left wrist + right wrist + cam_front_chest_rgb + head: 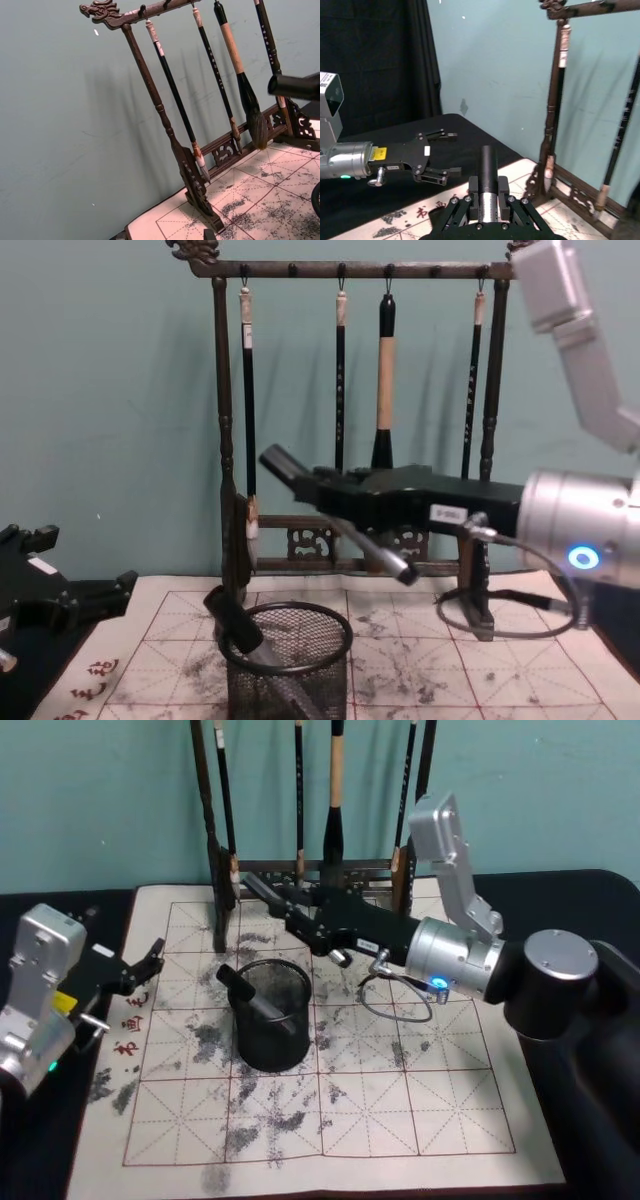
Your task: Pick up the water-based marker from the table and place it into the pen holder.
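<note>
— Teal wall behind, felt-covered table (420, 1120) below: where's our water-based marker (488, 165)?
— Clamped in our right gripper (488, 196), beyond the pen holder (285, 1045), where a second marker (262, 1003) leans. Left gripper (150, 958) gapes idle, far left. Next we must bring it nearer, over the rim, then let go.

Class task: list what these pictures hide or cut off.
- Chest view: pen holder base, cut by the bottom edge.
- Head view: brush rack top, cut by the upper edge.
- Right wrist view: held water-based marker barrel print, covered by the right claw.
</note>
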